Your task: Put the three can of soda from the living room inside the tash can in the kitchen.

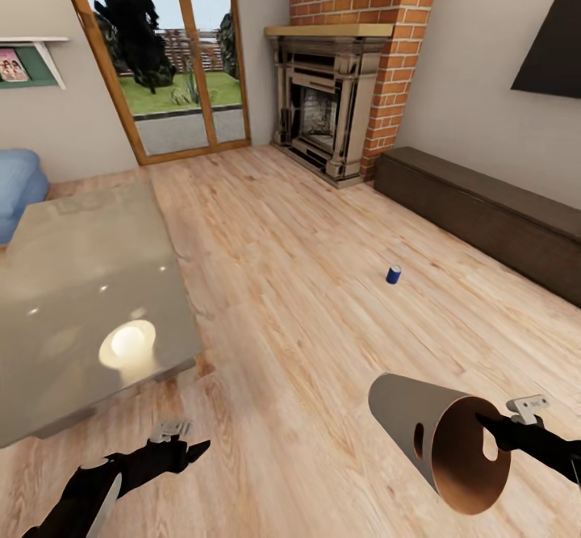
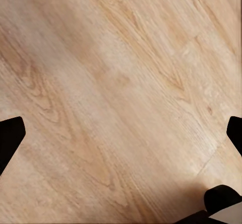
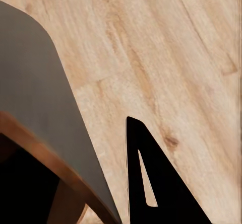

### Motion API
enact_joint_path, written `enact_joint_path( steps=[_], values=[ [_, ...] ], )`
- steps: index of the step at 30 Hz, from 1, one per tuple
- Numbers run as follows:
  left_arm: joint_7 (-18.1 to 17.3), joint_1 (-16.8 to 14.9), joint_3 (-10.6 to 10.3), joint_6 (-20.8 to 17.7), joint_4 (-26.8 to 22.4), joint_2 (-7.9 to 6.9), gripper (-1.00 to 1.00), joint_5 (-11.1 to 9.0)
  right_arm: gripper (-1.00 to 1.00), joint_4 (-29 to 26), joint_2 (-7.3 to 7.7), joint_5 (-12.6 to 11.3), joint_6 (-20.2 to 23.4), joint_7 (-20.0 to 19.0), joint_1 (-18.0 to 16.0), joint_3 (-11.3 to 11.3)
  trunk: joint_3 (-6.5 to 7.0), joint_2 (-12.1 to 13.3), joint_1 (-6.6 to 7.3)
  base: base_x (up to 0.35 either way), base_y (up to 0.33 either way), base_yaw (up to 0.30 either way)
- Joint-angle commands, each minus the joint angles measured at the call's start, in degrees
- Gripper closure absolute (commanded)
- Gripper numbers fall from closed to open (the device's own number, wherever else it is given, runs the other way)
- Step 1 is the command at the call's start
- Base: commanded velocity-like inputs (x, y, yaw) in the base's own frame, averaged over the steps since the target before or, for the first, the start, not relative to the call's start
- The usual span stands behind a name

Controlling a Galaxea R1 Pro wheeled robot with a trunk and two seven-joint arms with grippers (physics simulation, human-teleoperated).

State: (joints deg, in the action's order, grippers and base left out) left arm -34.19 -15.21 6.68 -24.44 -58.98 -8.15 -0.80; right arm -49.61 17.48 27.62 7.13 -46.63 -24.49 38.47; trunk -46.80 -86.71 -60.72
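One can (image 1: pixel 394 274) stands on the floor (image 1: pixel 290 280), a short dark blue cylinder with a silvery top, upright, out in the open between the fireplace (image 1: pixel 327 110) and the bin (image 1: pixel 440 449), well apart from both. There is one bin, round and tapered, pale grey outside, orange-brown inside, with two cut-out holes near its rim. It hangs tipped on its side, mouth away from the fireplace. The right claw (image 1: pixel 492 423) pinches its rim, one finger (image 3: pixel 161 183) outside the wall (image 3: pixel 45 108). The left claw (image 1: pixel 194 448) hovers over bare planks, its black tips spread wide (image 2: pixel 11 138). The floor is pale grained wood. The fireplace is red brick. Beside it runs one long dark bench (image 1: pixel 484 207); one glossy grey counter (image 1: pixel 81 296) sits opposite.
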Motion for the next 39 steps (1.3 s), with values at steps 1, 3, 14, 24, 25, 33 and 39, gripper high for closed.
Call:
enact_joint_path(
  steps=[1,3,14,24,25,33,39],
  values=[
    [0.0,0.0,0.0,0.0,0.0,0.00,-1.00,0.0,1.00,0.1,0.00,-0.3,0.0,-0.3,0.0,0.0,0.07,0.0,0.00,0.311,-0.005,-0.218],
    [-0.1,0.0,0.0,0.0,0.0,-0.01,-1.00,0.0,1.00,0.2,0.01,-0.4,-0.4,-0.3,0.0,0.1,0.18,0.0,0.00,0.314,-0.003,-0.218],
    [0.0,0.0,-0.1,0.0,0.0,0.05,-1.00,0.0,1.00,0.7,-0.07,-0.4,-0.9,-0.2,0.0,0.1,0.83,0.0,0.00,0.316,-0.009,-0.214],
    [0.7,0.0,-0.1,0.0,0.0,0.06,-1.00,0.0,1.00,1.0,-0.20,-0.4,-1.0,-0.2,0.0,0.1,1.48,0.0,0.00,0.292,-0.150,-0.197],
    [0.9,0.0,-0.1,0.0,0.0,0.05,-1.00,0.0,1.00,1.5,-0.25,-0.4,-1.1,0.1,0.0,0.1,1.54,0.0,0.00,0.260,-0.225,-0.194],
    [1.0,0.0,-0.1,0.1,0.0,0.06,-1.00,0.1,1.00,1.8,-0.30,-0.4,-1.1,0.3,0.0,0.1,2.06,0.0,0.00,0.254,-0.233,-0.193],
    [1.0,0.0,-0.1,0.1,0.0,0.06,-1.00,0.1,1.00,1.8,-0.27,-0.4,-1.1,0.3,0.0,0.1,2.32,0.0,0.00,0.251,-0.237,-0.131]
  ],
)
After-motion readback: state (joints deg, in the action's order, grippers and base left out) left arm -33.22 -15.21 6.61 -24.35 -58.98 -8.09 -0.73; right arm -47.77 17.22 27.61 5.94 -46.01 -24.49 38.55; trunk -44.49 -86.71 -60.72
